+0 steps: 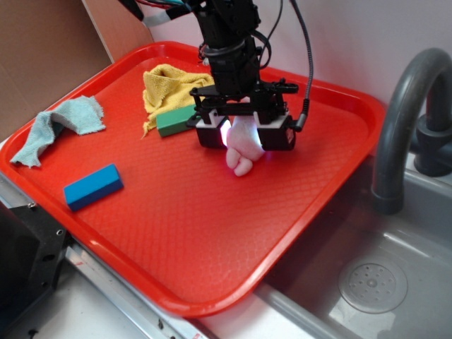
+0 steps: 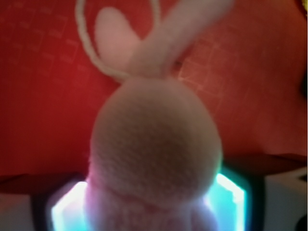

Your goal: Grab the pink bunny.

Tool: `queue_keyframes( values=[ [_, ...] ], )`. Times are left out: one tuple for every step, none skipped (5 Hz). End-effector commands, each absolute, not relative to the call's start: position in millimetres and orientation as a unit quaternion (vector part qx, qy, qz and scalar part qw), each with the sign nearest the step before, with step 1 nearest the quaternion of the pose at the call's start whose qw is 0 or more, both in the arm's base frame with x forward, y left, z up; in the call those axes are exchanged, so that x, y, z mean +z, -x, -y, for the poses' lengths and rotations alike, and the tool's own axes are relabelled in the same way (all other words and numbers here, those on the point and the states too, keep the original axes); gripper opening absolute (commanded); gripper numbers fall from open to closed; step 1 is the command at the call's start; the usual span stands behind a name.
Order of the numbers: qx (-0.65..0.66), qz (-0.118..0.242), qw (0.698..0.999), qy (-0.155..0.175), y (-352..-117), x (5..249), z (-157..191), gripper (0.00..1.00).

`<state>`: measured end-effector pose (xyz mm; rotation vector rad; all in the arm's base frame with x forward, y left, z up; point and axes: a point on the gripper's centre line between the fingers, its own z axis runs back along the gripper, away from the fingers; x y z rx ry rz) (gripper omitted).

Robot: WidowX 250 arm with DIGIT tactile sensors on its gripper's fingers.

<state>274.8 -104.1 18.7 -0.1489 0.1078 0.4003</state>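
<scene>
While jaws clamp pink bunny [image 1: 242, 147], red tray [image 1: 212, 233] below

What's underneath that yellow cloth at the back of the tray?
The green block lies against the edge of the yellow cloth, not under it, with the red tray below. Anything else beneath is covered.

- I see the bunny [image 2: 154, 159] as soft, fuzzy matt plush.
- The tray [image 1: 212, 240] looks like textured plastic.
- The yellow cloth [image 1: 166, 86] seems knitted, the sink [image 1: 395, 311] dull metal.
</scene>
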Motion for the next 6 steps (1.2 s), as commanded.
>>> queue_keyframes(
  values=[
    [0.226, 0.002, 0.973, 0.041, -260.8, 60.3, 97.9, 0.0],
    [0.13, 0.006, 0.99, 0.056, -252.9, 110.0, 81.1, 0.0],
    [0.031, -0.003, 0.997, 0.068, -237.3, 159.7, 71.2, 0.0],
    [0.05, 0.061, 0.994, 0.075, -204.9, 207.2, 58.4, 0.0],
    [0.079, 0.1, 0.988, 0.089, -187.3, 225.0, 48.4, 0.0],
    [0.073, 0.081, 0.993, 0.051, -193.4, 218.8, 60.9, 0.0]
  ],
)
